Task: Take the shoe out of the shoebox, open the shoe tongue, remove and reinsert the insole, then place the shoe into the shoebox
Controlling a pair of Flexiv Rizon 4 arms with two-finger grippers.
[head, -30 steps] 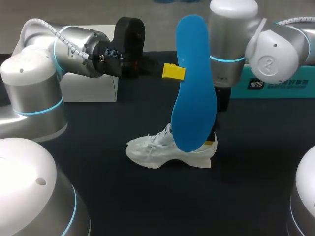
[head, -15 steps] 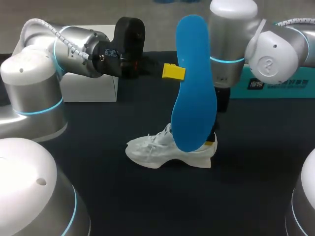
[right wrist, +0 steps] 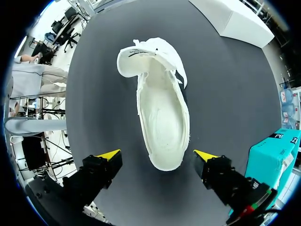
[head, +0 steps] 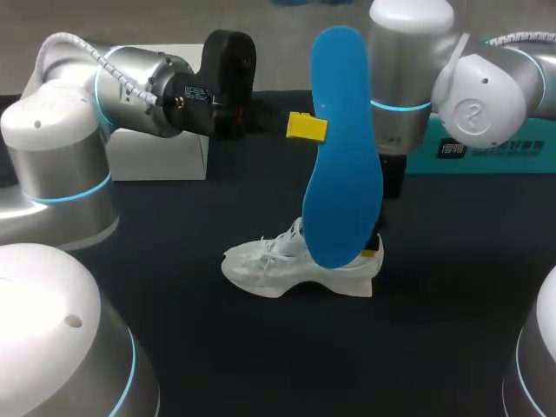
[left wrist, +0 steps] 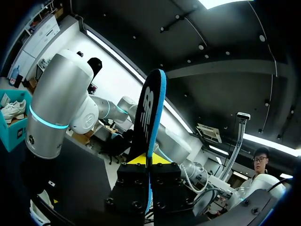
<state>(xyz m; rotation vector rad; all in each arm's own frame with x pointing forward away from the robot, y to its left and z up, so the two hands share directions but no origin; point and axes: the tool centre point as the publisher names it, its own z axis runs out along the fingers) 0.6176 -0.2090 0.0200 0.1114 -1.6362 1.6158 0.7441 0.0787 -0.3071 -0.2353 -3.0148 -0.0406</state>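
A white shoe stands on the dark table, toe to the left. In the right wrist view the shoe is seen from above with its tongue pulled forward and its inside bare. My right gripper hangs open over the heel, one finger on each side and apart from it. In the head view the blue insole hides most of it. My left gripper is shut on the insole's edge and holds it upright above the shoe. From the left wrist the insole shows edge-on between the fingers.
A white box stands at the back left, behind my left arm. A teal shoebox is at the back right, and the teal shoebox also shows beside my right gripper. Bare dark table lies in front of the shoe.
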